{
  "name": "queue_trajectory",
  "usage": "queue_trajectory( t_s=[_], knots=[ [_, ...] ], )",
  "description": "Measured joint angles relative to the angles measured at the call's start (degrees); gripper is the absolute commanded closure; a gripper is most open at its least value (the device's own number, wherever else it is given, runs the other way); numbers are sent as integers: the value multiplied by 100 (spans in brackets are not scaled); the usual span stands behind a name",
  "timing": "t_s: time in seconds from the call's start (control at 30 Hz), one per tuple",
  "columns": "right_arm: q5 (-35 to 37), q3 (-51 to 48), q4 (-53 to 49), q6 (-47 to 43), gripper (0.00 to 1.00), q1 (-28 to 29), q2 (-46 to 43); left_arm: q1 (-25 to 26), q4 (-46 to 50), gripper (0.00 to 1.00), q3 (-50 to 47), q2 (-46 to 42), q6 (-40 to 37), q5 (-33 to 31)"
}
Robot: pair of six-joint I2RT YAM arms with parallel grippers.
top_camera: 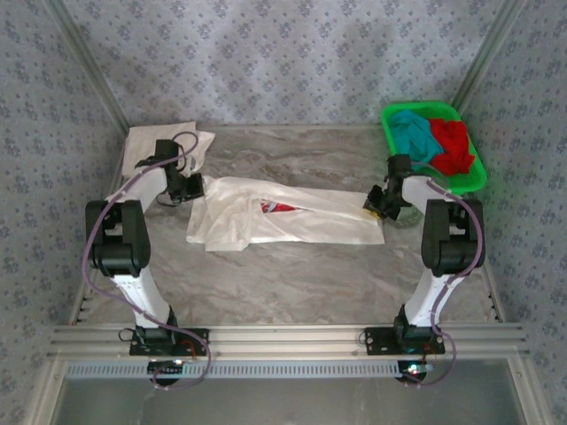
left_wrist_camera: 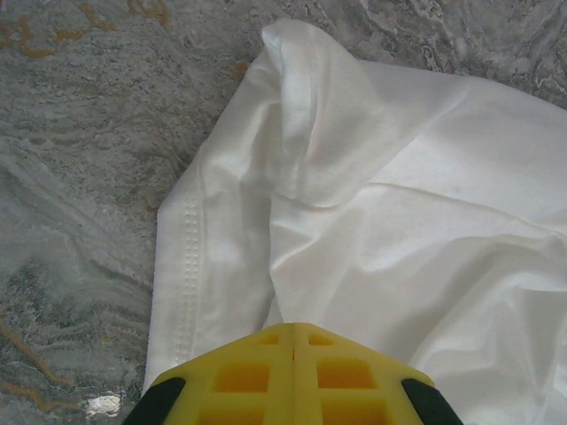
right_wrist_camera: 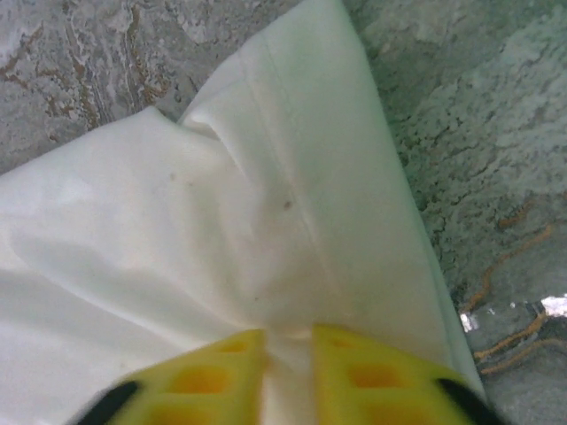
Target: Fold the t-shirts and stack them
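Jaws at both ends: left gripper (left_wrist_camera: 293, 328) closed empty above bunched left end of white t-shirt (top_camera: 292, 226), right gripper (right_wrist_camera: 288, 335) pinching hemmed right edge, sliver of gap. Stretched across mid-table (top_camera: 292, 283), bare marble near and far. Teal tee (top_camera: 412, 131), red tee (top_camera: 454, 146) in green basket (top_camera: 479, 173), far-right corner.

We look down on a desk (top_camera: 292, 283) with a grey marbled top (rusty veins show in the close views), boxed in on three sides by walls (top_camera: 292, 62) papered grey-blue with small repeated sprigs. Pale metal posts (top_camera: 481, 55) climb the back corners, a ribbed metal rail (top_camera: 292, 338) edges the near side, and the light is soft.
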State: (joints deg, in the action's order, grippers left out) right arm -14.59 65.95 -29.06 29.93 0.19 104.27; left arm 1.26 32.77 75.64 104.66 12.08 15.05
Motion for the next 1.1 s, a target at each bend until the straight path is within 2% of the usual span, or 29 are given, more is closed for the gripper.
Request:
queue_trajectory(
  t_s=[0.1, 0.43, 0.67, 0.93, 1.1],
  knots=[
    [-24, -57, 57, 63, 100, 0, -2, 7, 0, 100, 0, -11, 7, 0],
    [-20, 42, 57, 31, 100, -72, -501, 87, -9, 100, -24, -485, 105, -2],
    [-42, 859, 55, -286, 100, -118, -623, 92, -50, 100, -114, -503, 109, -4],
    [-225, 2186, 363, -616, 100, -157, -37, 92, -155, 100, -114, -503, 151, -2],
    [-321, 2551, 634, -811, 100, -138, 581, 92, -162, 100, -114, -503, 151, -4]
  ],
)
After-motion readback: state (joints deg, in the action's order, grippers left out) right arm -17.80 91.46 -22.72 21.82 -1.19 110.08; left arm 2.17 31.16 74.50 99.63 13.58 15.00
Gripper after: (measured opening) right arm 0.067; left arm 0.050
